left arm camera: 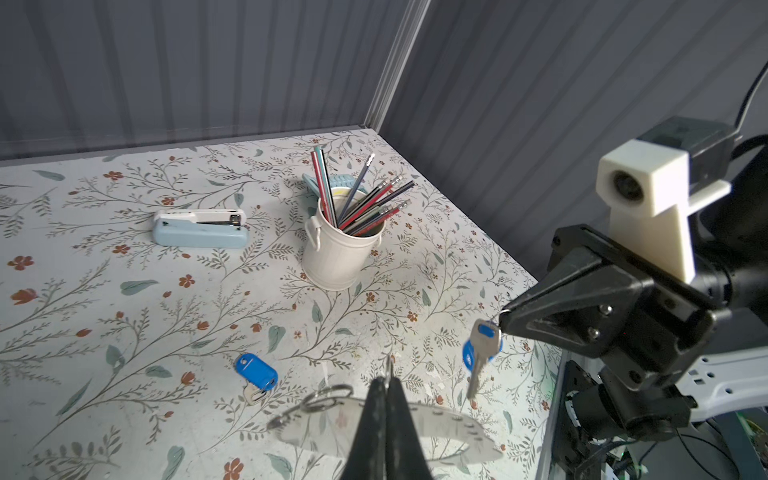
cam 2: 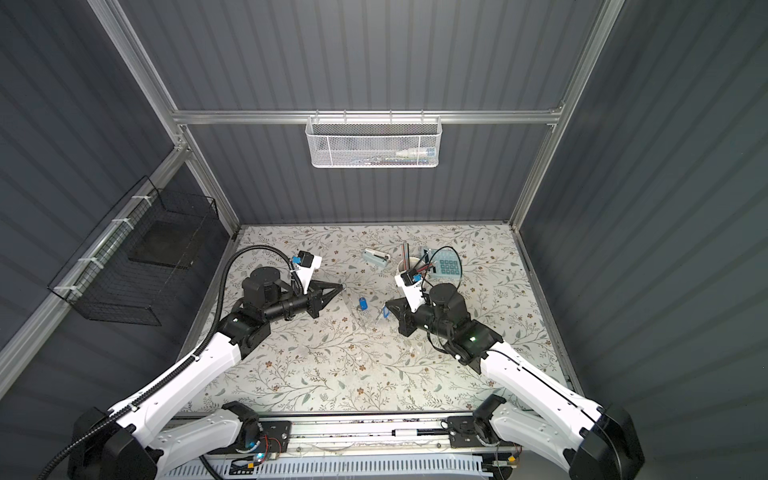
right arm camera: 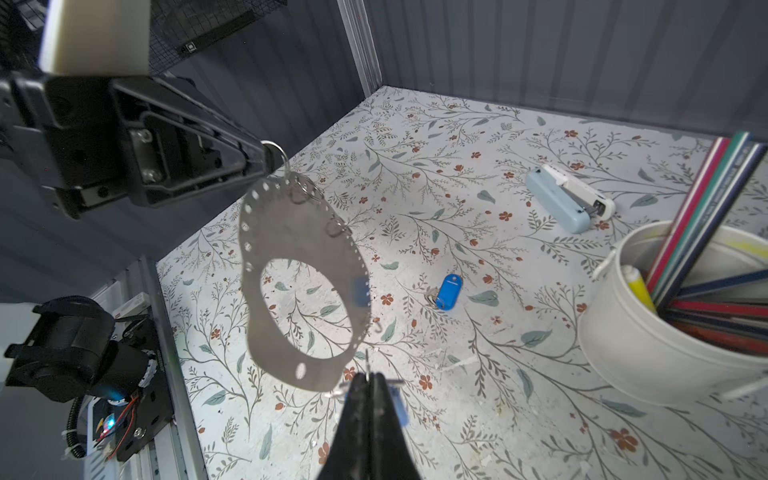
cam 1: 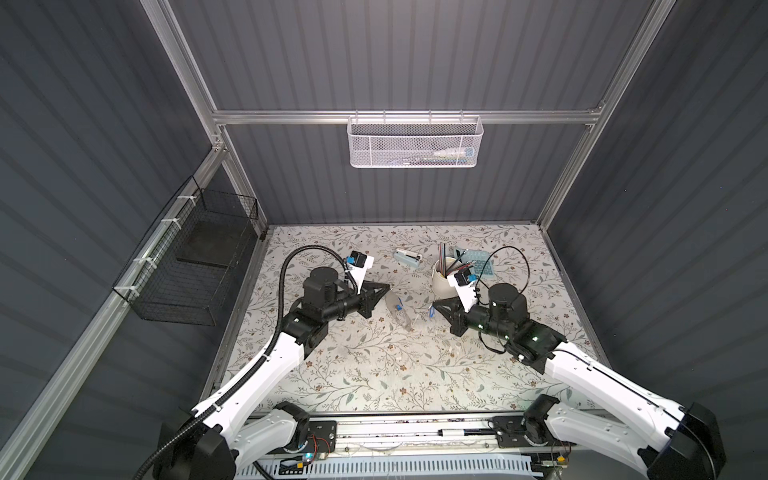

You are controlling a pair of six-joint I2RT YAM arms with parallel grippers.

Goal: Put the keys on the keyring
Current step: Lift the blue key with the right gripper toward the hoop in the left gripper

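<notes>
Over the counter (left arm camera: 124,257) the left jaws are pinching the keyring (right arm camera: 291,232) by a small top ring, its flat face hanging toward the right jaws, which are pinching one key (left arm camera: 482,349) blade-down just beside it, while the other key (right arm camera: 448,292) is lying below, between them.

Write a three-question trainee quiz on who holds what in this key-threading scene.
1. True or false: one blue-tagged metal key lies loose on the floral-patterned table, and neither gripper touches it.
2. Multiple choice: the left gripper has its jaws shut on the small wire ring of which thing? A) the flat grey oval metal keyring; B) a pair of scissors; C) a roll of tape.
3. Fill in: the right gripper has its jaws shut on the ring of a silver key that carries a blue plastic ___.
Key: 1 true; 2 A; 3 tag.
</notes>
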